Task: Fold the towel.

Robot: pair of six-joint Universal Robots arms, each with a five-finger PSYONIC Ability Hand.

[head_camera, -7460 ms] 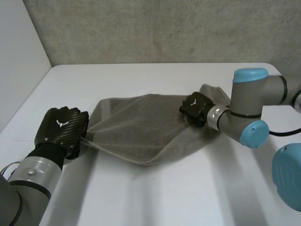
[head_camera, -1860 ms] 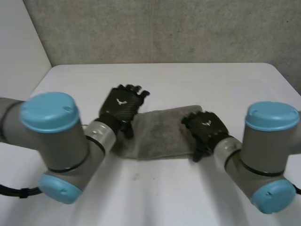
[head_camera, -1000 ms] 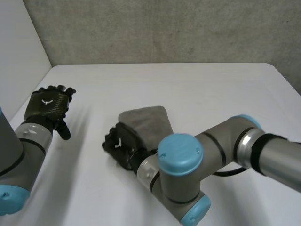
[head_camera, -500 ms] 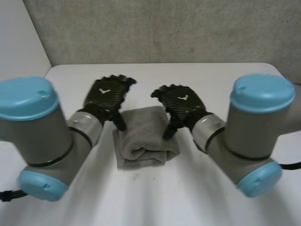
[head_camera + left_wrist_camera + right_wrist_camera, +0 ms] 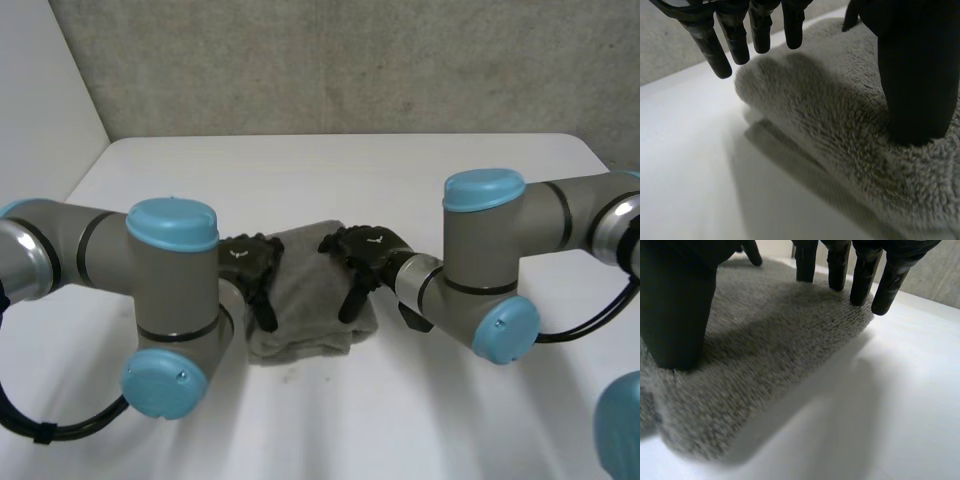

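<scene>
Left hand (image 5: 250, 262) and right hand (image 5: 362, 250), fingers spread, are pressing towel (image 5: 310, 295) at 9 and 3 o'clock | likely flattening final fold | next: lifting straight off

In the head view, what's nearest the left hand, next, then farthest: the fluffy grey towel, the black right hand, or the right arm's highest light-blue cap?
1. Fluffy grey towel: touching the left hand.
2. Black right hand: on the towel's other side.
3. Highest light-blue cap: farther right.
</scene>
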